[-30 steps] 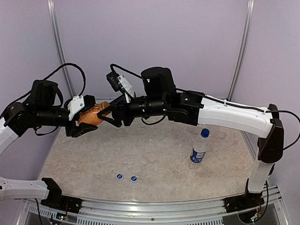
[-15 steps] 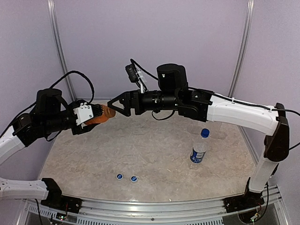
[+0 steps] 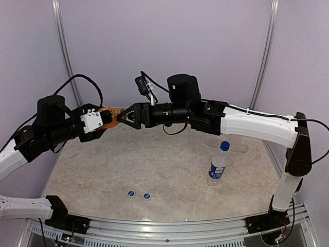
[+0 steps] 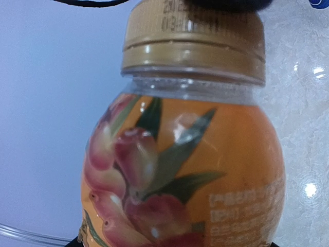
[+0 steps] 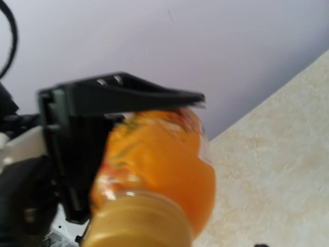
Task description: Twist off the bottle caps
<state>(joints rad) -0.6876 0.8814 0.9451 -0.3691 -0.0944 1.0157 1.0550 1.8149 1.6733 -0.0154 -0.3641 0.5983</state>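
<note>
Orange liquid fills the short juice bottle (image 4: pixel 195 170), which is pinched around its body by the left end effector (image 3: pixel 102 123) and held in the air, roughly level, above the far-left part of the bench (image 3: pixel 169 170). The golden-brown cap (image 4: pixel 193 46) is seated on the neck, with its tamper ring close beneath it; it has not been removed. The right end effector (image 3: pixel 125 117) is positioned at the cap end of the bottle, and a dark part of it is seen against the cap top in the left wrist view. Its jaws are spread around the cap, not yet pressed onto it.

The step in hand is judged to be unscrewing this cap. For the next move, a firm grip on the ribbed cap wall is required, followed by rotation about the bottle axis while the body is held fixed.

A blue-labelled bottle (image 3: pixel 218 165) is stood upright on the right of the bench, its blue cap (image 3: pixel 224 146) fitted. Two loose blue caps (image 3: pixel 131 194) (image 3: pixel 147 196) are laid side by side near the front edge.

The bench is faced with pale marbled material and is bordered at the near edge by a metal rail (image 3: pixel 169 226). Plain lilac walls (image 3: pixel 205 41) are divided by metal uprights (image 3: pixel 266 51).
</note>
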